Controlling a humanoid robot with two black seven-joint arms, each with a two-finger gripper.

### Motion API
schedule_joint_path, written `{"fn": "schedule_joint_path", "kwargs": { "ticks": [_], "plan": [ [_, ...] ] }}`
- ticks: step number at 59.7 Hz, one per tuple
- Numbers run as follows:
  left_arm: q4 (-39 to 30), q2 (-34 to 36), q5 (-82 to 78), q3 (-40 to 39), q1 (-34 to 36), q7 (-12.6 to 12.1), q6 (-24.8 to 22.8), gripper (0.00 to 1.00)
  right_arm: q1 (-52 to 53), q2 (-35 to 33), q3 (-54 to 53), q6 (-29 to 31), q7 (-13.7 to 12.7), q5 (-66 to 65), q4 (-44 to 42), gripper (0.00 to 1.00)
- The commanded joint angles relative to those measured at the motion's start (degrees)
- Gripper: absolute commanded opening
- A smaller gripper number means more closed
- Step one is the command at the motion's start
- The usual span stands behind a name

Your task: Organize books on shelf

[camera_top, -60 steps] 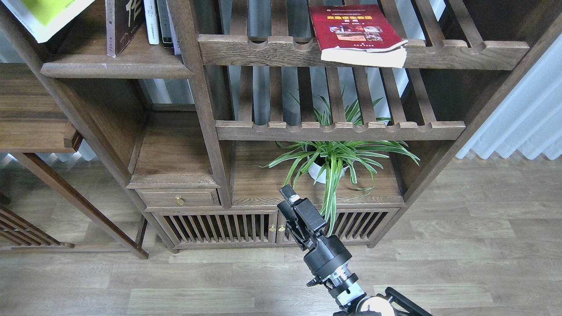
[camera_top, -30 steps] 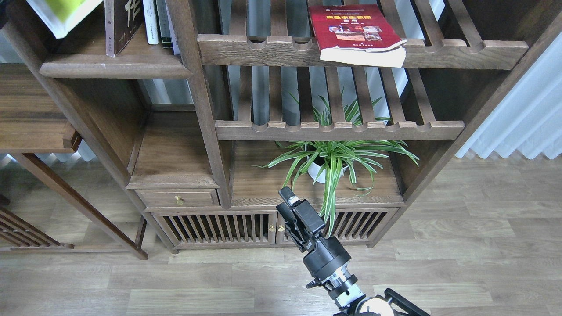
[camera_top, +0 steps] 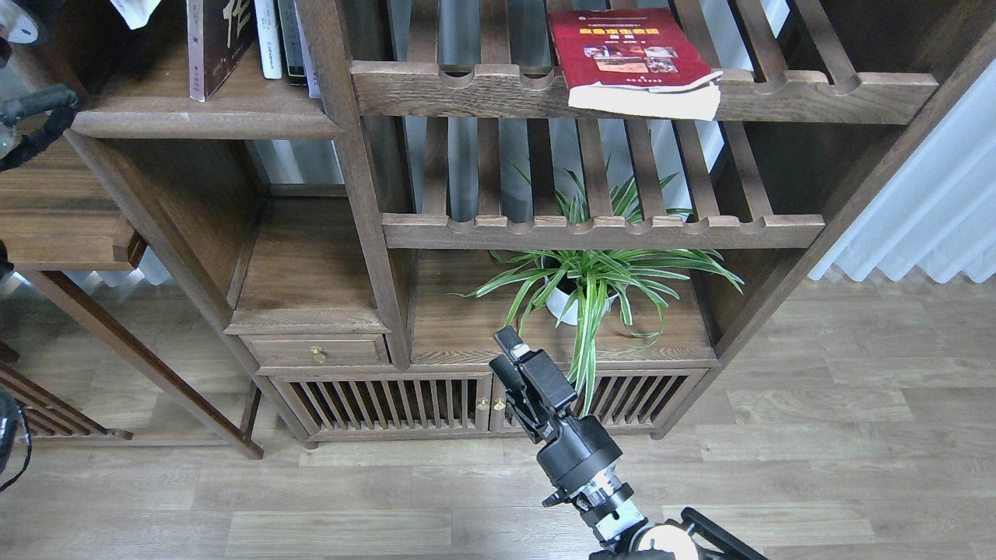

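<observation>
The red book (camera_top: 622, 54) lies flat on the upper slatted rack, its lower edge overhanging the notched front rail. The dark maroon book (camera_top: 214, 43) stands upright on the solid shelf (camera_top: 210, 120) at top left, next to a few thin books (camera_top: 280, 39). Of the yellow-green and white book only a white corner (camera_top: 136, 9) shows at the top edge, above the shelf. Parts of my left arm (camera_top: 35, 109) show at the left edge; its gripper is out of view. My right gripper (camera_top: 504, 354) is low, in front of the cabinet, empty, fingers wide apart.
A potted spider plant (camera_top: 591, 284) stands on the cabinet top just beyond my right gripper. A second slatted rack (camera_top: 599, 229) is above it. A side table (camera_top: 62, 233) is at left. White curtains (camera_top: 918, 218) hang at right. Wood floor lies below.
The yellow-green and white book has moved up and almost out of view at top left. Parts of my left arm have come in at the left edge. My right arm has hardly moved.
</observation>
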State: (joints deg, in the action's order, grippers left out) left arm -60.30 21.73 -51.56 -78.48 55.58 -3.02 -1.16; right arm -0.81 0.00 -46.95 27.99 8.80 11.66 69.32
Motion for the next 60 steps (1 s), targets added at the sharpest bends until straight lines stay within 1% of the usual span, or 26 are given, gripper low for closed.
{"fn": "schedule_joint_path", "kwargs": {
  "ticks": [1, 4, 17, 27, 29, 33, 43, 51, 60],
  "plan": [
    [1.94, 0.24, -0.03, 0.34, 0.41, 2.05, 0.28, 0.04, -0.33, 0.00, -0.34, 0.01, -0.01, 0.02, -0.06, 0.86],
    [3.26, 0.16, -0.03, 0.95, 0.41, 3.02, 0.19, 0.04, -0.42, 0.00, -0.34, 0.01, 0.08, 0.02, -0.06, 0.88],
    [6.60, -0.46, 0.06, 4.65, 2.08, 5.30, 0.19, 0.04, -1.12, 0.00, -0.25, 0.01, 0.26, 0.11, 0.03, 0.88],
    [11.35, -2.39, 0.14, 6.50, 5.42, 7.33, -0.07, 0.04, -0.95, 0.00, -0.51, 0.01, 0.43, 0.20, -0.06, 0.88],
    [12.31, -2.92, 0.14, 6.58, 5.85, 7.59, -0.16, 0.04, -0.86, 0.00, -0.60, 0.01, 0.43, 0.38, -0.06, 0.89],
    [13.89, -3.53, 0.14, 6.58, 6.29, 8.20, -0.33, 0.04, -0.60, 0.00, -0.51, 0.01, 0.43, 0.64, -0.06, 0.95],
    [14.60, -3.53, 0.67, 6.93, 5.77, 8.64, -0.51, 0.04, -0.68, 0.00, -0.42, 0.01, 0.43, 0.64, -0.06, 0.96],
    [16.62, -3.53, 1.55, 7.46, 5.68, 8.82, -1.12, 0.05, -0.42, 0.00, -0.51, 0.01, 0.43, 0.64, -0.06, 0.97],
    [16.97, -3.53, 1.55, 9.39, 5.68, 9.00, -1.21, 0.06, -0.24, 0.00, -0.34, 0.01, 0.35, 0.64, -0.15, 0.97]
  ]
}}
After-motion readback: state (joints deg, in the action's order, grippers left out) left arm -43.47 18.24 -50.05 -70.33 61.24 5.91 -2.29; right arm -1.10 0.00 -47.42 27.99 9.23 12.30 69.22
